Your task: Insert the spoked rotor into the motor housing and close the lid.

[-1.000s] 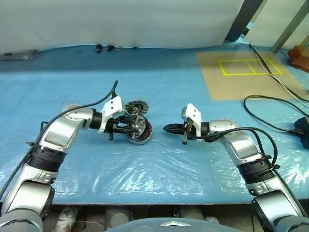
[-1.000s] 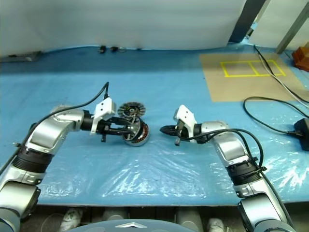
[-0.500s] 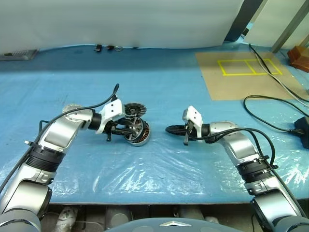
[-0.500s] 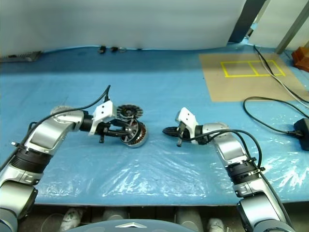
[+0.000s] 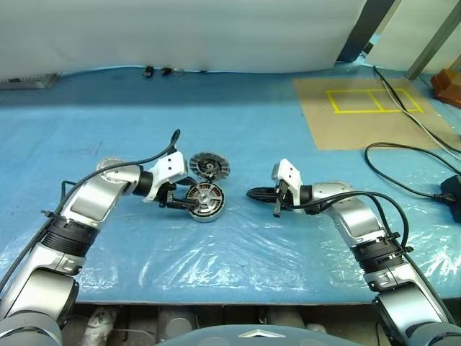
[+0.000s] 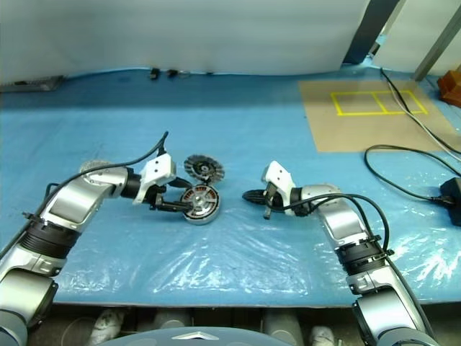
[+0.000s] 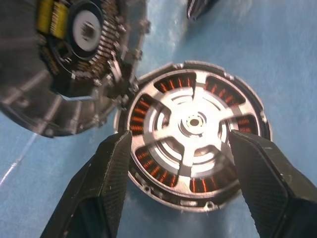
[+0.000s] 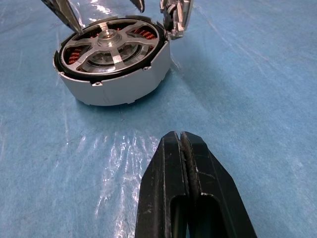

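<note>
The left gripper (image 7: 181, 163) stands spread around the motor housing (image 5: 204, 201), which lies flat on the blue table cover (image 5: 238, 144) with the spoked rotor (image 7: 193, 121) seated inside; the right gripper (image 8: 184, 148) is pressed together nearby. The ribbed lid (image 5: 209, 166) leans against the housing's rim, so it could slip or seat crooked when grasped.

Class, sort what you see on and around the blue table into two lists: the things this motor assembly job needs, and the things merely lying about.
Belong to the job:
- motor housing, flat on the blue sheet
- spoked rotor, seated in the housing
- lid, just behind the housing
- left gripper, open astride the housing
- right gripper, shut, apart from the housing

Lying about:
- black cables
- brown board with yellow tape
</note>
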Available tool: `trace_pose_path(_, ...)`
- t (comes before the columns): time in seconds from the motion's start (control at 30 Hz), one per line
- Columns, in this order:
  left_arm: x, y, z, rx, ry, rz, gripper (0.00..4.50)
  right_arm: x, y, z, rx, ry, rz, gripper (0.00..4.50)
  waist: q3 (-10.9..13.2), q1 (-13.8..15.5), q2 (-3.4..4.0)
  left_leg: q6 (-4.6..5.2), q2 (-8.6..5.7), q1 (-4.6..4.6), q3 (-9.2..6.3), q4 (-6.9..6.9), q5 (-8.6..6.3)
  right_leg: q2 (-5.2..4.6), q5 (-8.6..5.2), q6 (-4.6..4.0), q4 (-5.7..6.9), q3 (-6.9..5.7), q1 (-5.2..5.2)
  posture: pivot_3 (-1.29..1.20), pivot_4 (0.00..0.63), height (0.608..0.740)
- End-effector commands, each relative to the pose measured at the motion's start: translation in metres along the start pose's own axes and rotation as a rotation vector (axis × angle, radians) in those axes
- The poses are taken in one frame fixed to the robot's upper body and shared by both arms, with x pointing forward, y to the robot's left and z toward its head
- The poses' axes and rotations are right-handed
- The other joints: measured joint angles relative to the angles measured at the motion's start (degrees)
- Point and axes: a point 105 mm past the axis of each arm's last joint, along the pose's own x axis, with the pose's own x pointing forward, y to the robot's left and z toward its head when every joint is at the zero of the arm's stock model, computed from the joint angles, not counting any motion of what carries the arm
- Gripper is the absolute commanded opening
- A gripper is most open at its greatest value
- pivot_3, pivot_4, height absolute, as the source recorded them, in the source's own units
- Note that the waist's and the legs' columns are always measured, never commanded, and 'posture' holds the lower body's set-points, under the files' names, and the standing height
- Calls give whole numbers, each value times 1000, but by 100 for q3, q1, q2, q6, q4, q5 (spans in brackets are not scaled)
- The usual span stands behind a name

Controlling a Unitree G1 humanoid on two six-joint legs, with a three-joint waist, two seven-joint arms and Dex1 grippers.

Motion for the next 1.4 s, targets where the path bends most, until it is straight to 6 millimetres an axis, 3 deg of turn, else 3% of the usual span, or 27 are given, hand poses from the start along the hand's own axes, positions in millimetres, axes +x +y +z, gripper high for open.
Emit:
trace_pose_path(0.03, -17, -8, 33, 47, -162, -18, 3269, -1, 4, 18, -5, -63, 28, 0, 0, -2, 0, 0, 0, -1, 0, 0, 0, 0, 0, 0, 0, 0, 0, 0, 150, 740)
trace_pose_path(0.1, -25, -17, 40, 48, -233, -38, 3269, -2, 7, 28, 17, -97, 55, 0, 0, -16, 0, 0, 0, -1, 0, -1, 0, 0, 0, 0, -2, 1, -1, 0, 150, 740)
trace_pose_path(0.23, -35, -34, 18, -12, -172, -51, 3269, -10, 21, 63, 93, -201, 183, 0, 2, -33, 3, -1, 1, 1, 0, -9, -1, 3, -1, 0, -2, 1, -5, 0, 150, 740)
trace_pose_path(0.33, -43, -29, 6, -74, -182, 53, 3269, 0, 26, 79, 89, -227, 230, 0, 2, -15, 3, -1, 2, 5, 0, -5, -1, 1, -4, -7, 0, 0, -3, 0, 150, 740)
trace_pose_path(0.47, -49, -11, 0, -203, -305, 284, 3269, 36, 32, 67, 56, -146, 242, 0, 2, -11, 3, -1, 4, 15, 1, -2, -1, 1, -12, -21, 8, 0, 3, 0, 150, 740)
trace_pose_path(0.57, -45, -18, -6, -239, -318, 335, 3269, 53, 33, 65, 79, -135, 254, 0, 1, -26, 0, -1, 6, 7, 0, 3, -1, 1, -12, -20, 5, -1, 2, 0, 150, 740)
trace_pose_path(0.73, -44, -31, -12, -316, -331, 365, 3269, 57, 29, 59, 78, -137, 268, 0, 1, -12, -3, 1, 7, -9, -1, -1, 1, 2, 0, 0, -11, -10, -13, 0, 150, 740)
trace_pose_path(0.8, -45, -35, -17, -327, -313, 373, 3269, 53, 31, 64, 95, -172, 306, 0, 1, -15, -3, -1, 7, -11, -1, -6, -1, 2, 0, -1, -13, -11, -12, 0, 150, 740)
trace_pose_path(0.87, -46, -39, -18, -336, -311, 367, 3269, 47, 36, 83, 106, -246, 374, 0, 1, -23, -4, 0, 8, -11, 0, -7, -1, 2, -1, -1, -12, -11, -12, 0, 150, 740)
trace_pose_path(1.0, -45, -37, -21, -362, -299, 387, 3269, 57, 39, 90, 109, -248, 395, 0, 1, -55, -4, 0, 9, -4, 0, -4, -1, 2, -11, -20, 1, -8, -11, 0, 150, 740)
trace_pose_path(1.17, -39, -34, -22, -365, -291, 384, 3269, 96, 40, 58, 72, -90, 323, 0, 0, -144, -7, 0, 10, 3, -1, 1, -1, 2, -13, -22, 11, -7, -7, 0, 150, 740)
trace_pose_path(1.3, -37, -34, -23, -355, -271, 378, 3269, 103, 38, 4, -211, 152, 283, 0, -4, -156, -11, 0, 8, 0, 0, 5, 0, 1, -12, -20, 1, -8, -2, 0, 150, 740)
trace_pose_path(1.4, -36, -32, -21, -353, -276, 375, 3269, 99, 38, 8, -206, 112, 301, 0, -6, -158, -12, -1, 9, 34, 1, 0, -2, 0, -13, -22, 1, -8, 29, 0, 150, 740)
